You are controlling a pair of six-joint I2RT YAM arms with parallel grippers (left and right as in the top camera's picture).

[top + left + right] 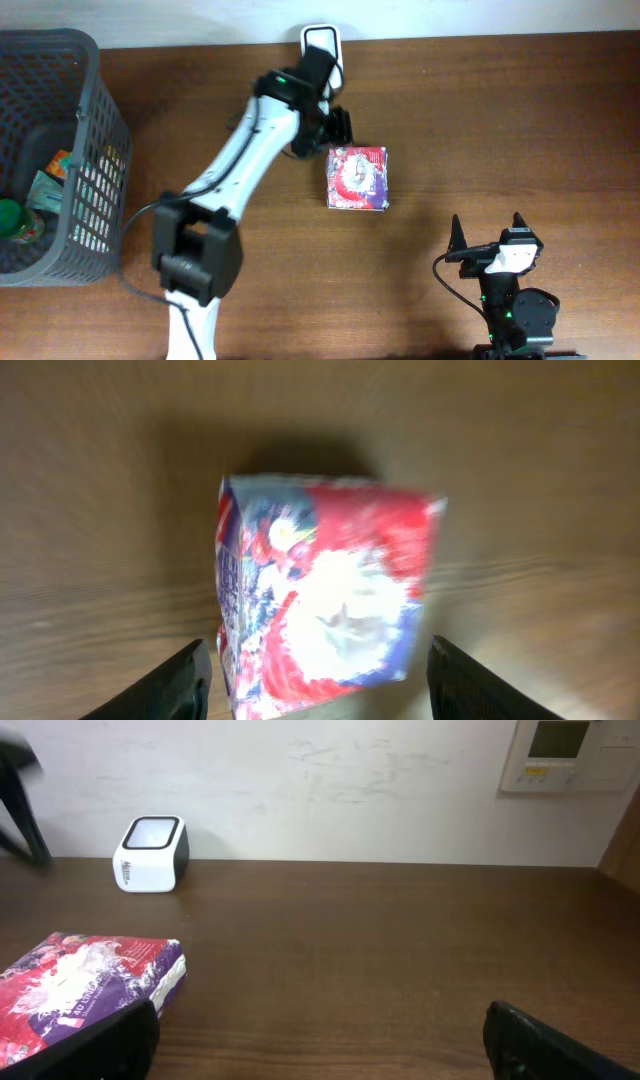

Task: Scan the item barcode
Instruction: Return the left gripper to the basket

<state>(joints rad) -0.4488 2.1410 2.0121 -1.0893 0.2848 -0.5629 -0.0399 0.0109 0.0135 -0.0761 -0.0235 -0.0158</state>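
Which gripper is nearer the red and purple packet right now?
Left. The left gripper hangs right beside the packet, fingers open; the right gripper sits well apart near the table's front edge.

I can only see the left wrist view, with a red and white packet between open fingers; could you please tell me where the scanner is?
Observer: The small white box-shaped scanner stands at the far edge of the brown wooden table, apart from the red, white and purple printed packet.
Operator: Thank you. Is the right arm anywhere near?
Observer: No. The right gripper sits open and empty by the near edge, clear of the packet.
Operator: Is anything else around?
Observer: A grey plastic mesh basket at the left end holds a few other items.
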